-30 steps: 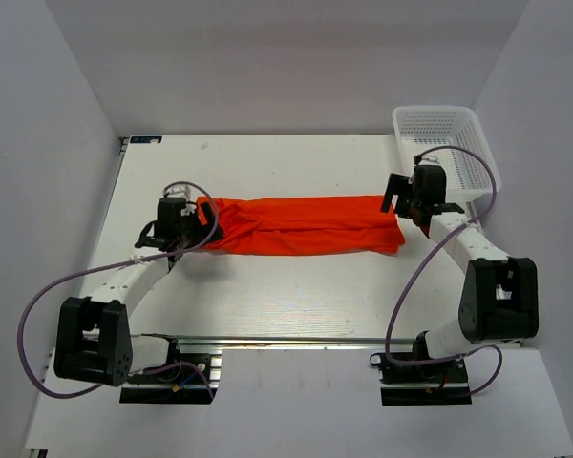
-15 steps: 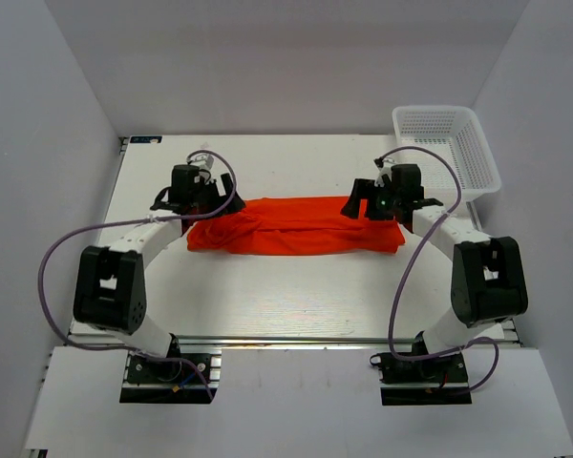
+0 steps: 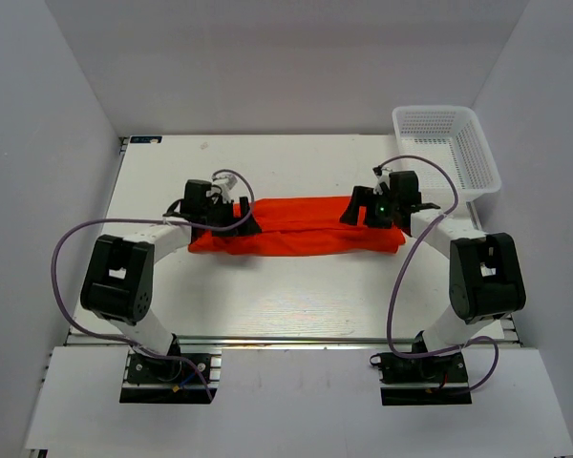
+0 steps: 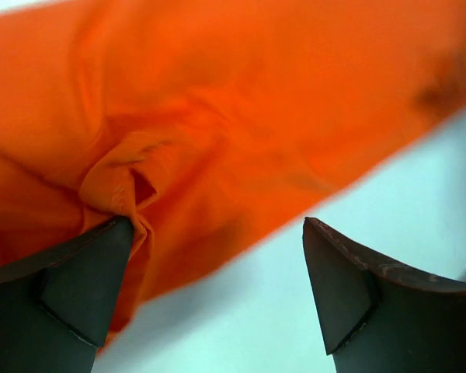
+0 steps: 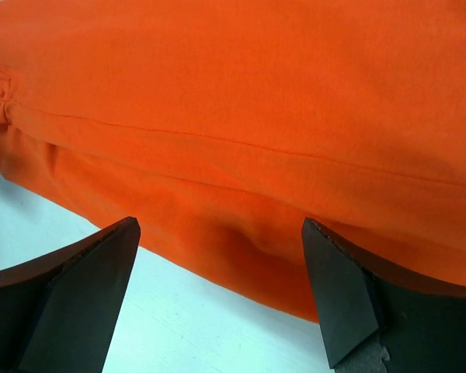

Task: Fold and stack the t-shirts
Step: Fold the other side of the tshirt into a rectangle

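1. This is looking like a robotics lab test cell: plain white walls [image 3: 67,114] are boxing in a bare white surface [image 3: 296,296].
2. A left arm [image 3: 119,277] and a right arm [image 3: 485,277] are sitting bolted on a metal rail [image 3: 296,341] at its near edge, purple cables [image 3: 63,250] looping free.

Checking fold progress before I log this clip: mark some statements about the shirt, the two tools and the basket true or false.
1. The t-shirt lies as a long folded strip on the table. True.
2. The left tool is shut on the t-shirt. False: it is open, gripping nothing.
3. The right tool is open above the t-shirt's right end. True.
4. The t-shirt is in the basket. False: the basket holds no shirt.
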`<state>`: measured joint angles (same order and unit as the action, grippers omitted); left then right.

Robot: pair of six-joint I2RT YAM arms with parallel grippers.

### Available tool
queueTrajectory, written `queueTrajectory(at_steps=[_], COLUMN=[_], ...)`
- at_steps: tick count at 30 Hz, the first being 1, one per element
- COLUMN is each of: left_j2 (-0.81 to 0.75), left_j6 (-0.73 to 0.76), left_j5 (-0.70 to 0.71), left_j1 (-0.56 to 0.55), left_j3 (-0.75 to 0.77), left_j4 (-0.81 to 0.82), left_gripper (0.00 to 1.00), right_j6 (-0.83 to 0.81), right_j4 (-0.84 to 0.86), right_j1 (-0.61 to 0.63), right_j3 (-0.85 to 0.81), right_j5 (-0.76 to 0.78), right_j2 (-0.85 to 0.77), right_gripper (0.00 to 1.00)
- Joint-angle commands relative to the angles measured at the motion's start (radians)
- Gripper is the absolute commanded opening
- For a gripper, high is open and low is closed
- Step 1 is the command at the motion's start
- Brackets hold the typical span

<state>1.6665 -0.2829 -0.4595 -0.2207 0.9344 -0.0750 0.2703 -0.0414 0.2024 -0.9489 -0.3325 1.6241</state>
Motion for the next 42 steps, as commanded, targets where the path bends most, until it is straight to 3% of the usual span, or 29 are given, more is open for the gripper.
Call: queueTrajectory(at_steps=[1,9,14,17,21,26,32,36,42], left_j2=[-0.115,-0.231,-0.287,-0.339,-0.381,-0.225,-0.047,-0.089,-0.232], left_j6=[0.054,0.157,0.148,0.128,0.065,0.076,0.076,0.067,0.030], left_j5=[-0.171,-0.228,0.018,0.047,0.241,0.251,0.162,0.010,-0.039], left_j1=[-0.037,-0.105,-0.114,-0.114,-0.100,-0.107,-0.108,-0.126,-0.178], left_j3=[-0.087,-0.099,-0.037,-0.028,-0.054,0.019,0.082,0.043,-0.074], left_j4=[0.040,-0.060,-0.206,-0.215,-0.180,-0.181,-0.201,-0.142,-0.075], left_gripper=[1.00,1.00,1.00,1.00,1.00,1.00,1.00,1.00,1.00], right_j6=[0.018,0.014,0.009,0.003,0.000,0.000,0.000,-0.002,0.010], right_j4=[0.058,0.064,0.052,0.048,0.044,0.043,0.043,0.043,0.044], right_j1=[-0.005,-0.008,-0.003,-0.006,-0.003,-0.004,-0.006,-0.008,-0.008], right_j3=[0.021,0.047,0.047,0.045,0.052,0.081,0.119,0.137,0.147], right_j5=[-0.008,-0.005,0.023,0.030,0.036,0.050,0.079,0.096,0.086], right_j2=[-0.027,-0.064,-0.079,-0.087,-0.096,-0.134,-0.181,-0.202,-0.205], right_gripper=[0.90,0.90,0.90,0.90,0.90,0.90,0.90,0.90,0.90])
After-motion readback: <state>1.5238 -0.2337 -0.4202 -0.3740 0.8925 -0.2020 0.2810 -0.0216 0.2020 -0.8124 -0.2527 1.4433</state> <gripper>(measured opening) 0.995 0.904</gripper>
